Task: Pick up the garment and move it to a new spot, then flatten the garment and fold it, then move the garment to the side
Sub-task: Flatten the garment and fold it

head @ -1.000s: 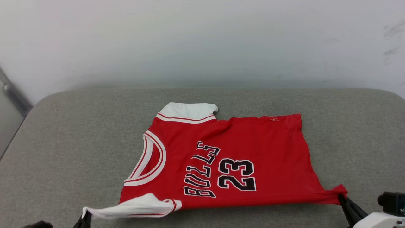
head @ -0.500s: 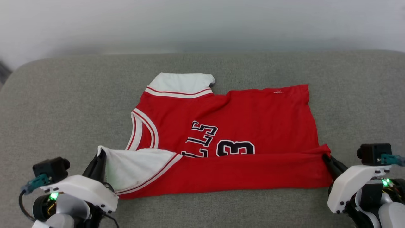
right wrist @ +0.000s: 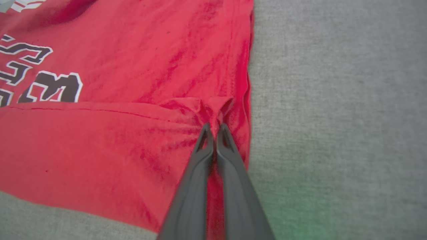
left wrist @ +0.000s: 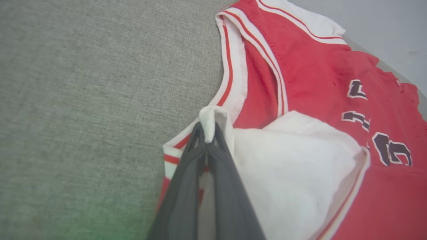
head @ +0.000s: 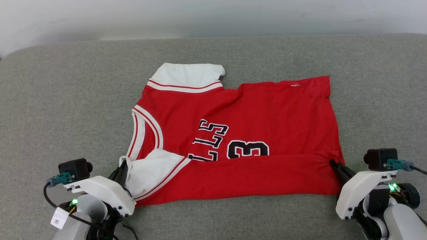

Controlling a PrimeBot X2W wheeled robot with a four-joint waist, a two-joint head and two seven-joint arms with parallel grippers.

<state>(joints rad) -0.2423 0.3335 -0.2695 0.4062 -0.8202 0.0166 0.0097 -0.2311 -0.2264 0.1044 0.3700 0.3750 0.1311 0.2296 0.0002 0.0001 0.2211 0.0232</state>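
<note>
Two tight grips on garment (head: 267, 110): left end effector (head: 122, 168) closed on white sleeve (head: 150, 170) edge at 8 o'clock, right end effector (head: 333, 164) closed on red hem corner (head: 325, 159) at 4 o'clock. Near edge carried further toward 12, now hiding lower lettering (head: 210, 140). Garment central on grey padded surface (head: 50, 100). First fold likely underway.

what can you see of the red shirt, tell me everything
The red shirt is a soft knit jersey with white sleeves, red-and-white striped trim at neck and sleeves, and black white-edged lettering. It lies front up, neck to the left, on a grey fabric surface. Its near edge is folded over the print, plain red side up. The left hand pinches the near white sleeve; the right hand pinches the near hem corner.
</note>
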